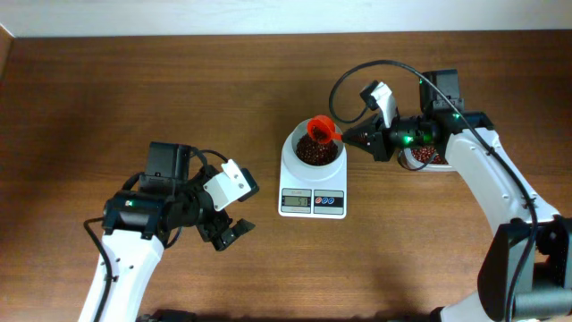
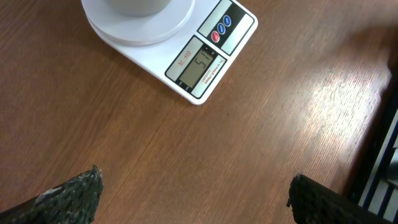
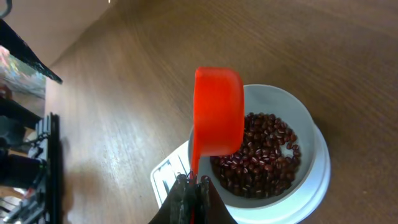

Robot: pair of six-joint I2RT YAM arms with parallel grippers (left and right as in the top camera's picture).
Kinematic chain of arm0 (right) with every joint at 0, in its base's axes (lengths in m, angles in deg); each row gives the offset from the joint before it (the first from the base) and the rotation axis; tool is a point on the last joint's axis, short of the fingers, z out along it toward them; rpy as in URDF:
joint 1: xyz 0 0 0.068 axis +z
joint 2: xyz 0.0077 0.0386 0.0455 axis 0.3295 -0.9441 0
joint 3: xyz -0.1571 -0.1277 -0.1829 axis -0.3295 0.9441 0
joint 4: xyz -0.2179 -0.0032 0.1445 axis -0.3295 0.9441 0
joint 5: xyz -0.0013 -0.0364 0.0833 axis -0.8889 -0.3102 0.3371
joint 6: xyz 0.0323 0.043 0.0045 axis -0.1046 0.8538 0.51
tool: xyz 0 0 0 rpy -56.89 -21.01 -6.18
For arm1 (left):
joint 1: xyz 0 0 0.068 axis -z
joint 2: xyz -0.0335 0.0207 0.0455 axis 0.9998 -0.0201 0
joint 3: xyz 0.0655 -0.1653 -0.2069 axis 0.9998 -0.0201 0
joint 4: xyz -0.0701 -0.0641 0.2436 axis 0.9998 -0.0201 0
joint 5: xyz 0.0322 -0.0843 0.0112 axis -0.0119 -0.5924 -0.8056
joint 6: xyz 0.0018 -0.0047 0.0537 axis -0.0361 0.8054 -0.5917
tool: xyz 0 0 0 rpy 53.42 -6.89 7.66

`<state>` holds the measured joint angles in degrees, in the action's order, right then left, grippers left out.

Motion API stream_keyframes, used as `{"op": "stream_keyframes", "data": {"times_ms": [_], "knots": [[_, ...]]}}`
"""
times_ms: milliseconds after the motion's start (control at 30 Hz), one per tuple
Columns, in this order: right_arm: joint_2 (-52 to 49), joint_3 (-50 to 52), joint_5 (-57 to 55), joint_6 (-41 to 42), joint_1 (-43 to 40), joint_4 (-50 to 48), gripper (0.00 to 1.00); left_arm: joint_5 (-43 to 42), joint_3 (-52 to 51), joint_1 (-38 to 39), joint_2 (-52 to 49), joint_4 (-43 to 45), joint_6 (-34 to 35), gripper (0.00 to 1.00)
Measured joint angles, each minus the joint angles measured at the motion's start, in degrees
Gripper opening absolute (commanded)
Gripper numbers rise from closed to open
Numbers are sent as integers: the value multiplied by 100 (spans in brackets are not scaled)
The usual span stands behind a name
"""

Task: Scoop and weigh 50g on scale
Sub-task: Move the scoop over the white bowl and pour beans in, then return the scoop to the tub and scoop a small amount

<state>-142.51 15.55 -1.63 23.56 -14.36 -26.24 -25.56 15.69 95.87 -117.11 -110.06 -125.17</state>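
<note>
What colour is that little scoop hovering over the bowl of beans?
The scoop is bright orange-red, clearest in the right wrist view.

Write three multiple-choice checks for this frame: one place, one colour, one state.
1. Where is the red scoop?
A) over the white bowl
B) flat on the table
C) inside the bean tub
2. The scale has round buttons that are:
A) green and yellow
B) both black
C) blue and red
3. The left tool is:
A) shut on a spoon
B) open, empty
C) shut on the bowl
Answers: 1 A, the right wrist view shows it above the beans; 2 C, the left wrist view shows both; 3 B, its fingers stand wide apart with nothing between them.
</note>
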Motion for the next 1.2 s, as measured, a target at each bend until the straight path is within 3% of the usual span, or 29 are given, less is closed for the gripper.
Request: {"op": "stream_keyframes", "data": {"times_ms": [133,300,633,800,900,1033,1200], "knots": [[0,0,15,627,-35,33,4,0,0,0,0,2,2,99],[0,0,577,796,-302,33,4,0,0,0,0,0,2,99],[0,0,940,870,-2452,728,4,0,0,0,0,0,2,99],[0,-2,76,345,-3445,1648,4,0,0,0,0,0,2,99],[0,0,-420,63,-3635,1639,4,0,0,0,0,2,0,98],[2,-125,-1513,-17,-3469,1558,4,2,-2,0,0,2,0,99],[133,-586,-3152,-33,-2485,1648,4,0,-2,0,0,2,0,99]]}}
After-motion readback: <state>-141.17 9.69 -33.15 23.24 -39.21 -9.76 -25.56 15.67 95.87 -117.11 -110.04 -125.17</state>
